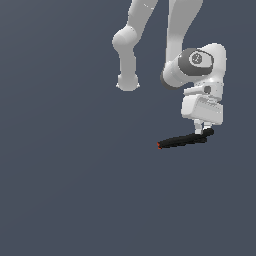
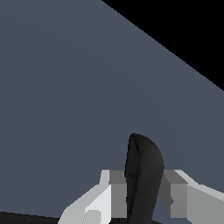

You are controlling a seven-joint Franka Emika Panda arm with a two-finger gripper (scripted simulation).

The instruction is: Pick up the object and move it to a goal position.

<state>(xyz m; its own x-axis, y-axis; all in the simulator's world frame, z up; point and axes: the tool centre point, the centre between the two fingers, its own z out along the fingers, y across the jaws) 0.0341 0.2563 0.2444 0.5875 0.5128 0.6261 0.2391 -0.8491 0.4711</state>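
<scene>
The object [image 1: 181, 140] is a narrow black bar with a tiny red tip at its end toward the exterior view's left. It hangs roughly level from my gripper [image 1: 204, 132], which is shut on its other end. In the wrist view the object [image 2: 143, 175] stands as a dark rounded slab pinched between my two grey fingers [image 2: 114, 192], with the gripper [image 2: 144, 194] closed on it. The white arm [image 1: 197, 65] rises above the hand. Whether the object touches the grey floor cannot be told.
A plain grey floor [image 1: 65, 175] fills the exterior view. In the wrist view the floor [image 2: 65, 87] ends at a straight edge against black emptiness [image 2: 188, 26].
</scene>
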